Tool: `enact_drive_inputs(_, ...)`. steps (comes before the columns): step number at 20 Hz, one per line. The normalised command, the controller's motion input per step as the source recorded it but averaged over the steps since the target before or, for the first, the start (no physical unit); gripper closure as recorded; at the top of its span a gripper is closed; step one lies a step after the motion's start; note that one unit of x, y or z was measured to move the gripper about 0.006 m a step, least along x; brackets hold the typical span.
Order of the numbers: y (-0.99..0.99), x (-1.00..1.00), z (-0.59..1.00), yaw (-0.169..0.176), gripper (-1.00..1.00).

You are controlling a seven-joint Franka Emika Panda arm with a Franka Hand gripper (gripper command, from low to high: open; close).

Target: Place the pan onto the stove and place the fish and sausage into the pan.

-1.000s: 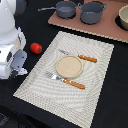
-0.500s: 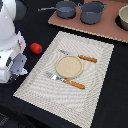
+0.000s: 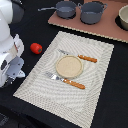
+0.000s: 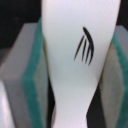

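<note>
In the wrist view the white fish (image 4: 64,30), with black fin marks, stands between my gripper's (image 4: 74,85) green pads (image 4: 35,80), which are closing on it. In the exterior view the gripper (image 3: 12,74) is at the left, off the placemat's edge; the fish does not show there. The red-orange sausage (image 3: 36,48) lies on the black table just beyond the gripper. The small blue-grey pan (image 3: 65,8) sits on the pinkish-brown stove (image 3: 100,27) at the back, its thin handle pointing to the exterior view's left.
A larger grey two-handled pot (image 3: 92,12) stands on the stove beside the pan. A pale striped placemat (image 3: 70,75) holds a tan plate (image 3: 68,66), a fork (image 3: 65,80) and a knife (image 3: 80,57). Another vessel (image 3: 123,18) is at the right edge.
</note>
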Motion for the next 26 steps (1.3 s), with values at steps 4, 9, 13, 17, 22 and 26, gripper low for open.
enact_drive_inputs(4, 0.05, 0.27, 0.43, 0.0, 1.0)
enact_drive_inputs(9, 0.53, 0.59, 1.0, 0.0, 1.0)
enact_drive_inputs(13, 0.72, 0.69, 1.0, 0.0, 1.0)
enact_drive_inputs(17, 0.83, 0.61, 1.0, 0.0, 1.0)
enact_drive_inputs(22, 0.84, 0.57, 0.97, 0.0, 1.0)
enact_drive_inputs(26, 0.9, 0.34, 0.42, 0.003, 1.0)
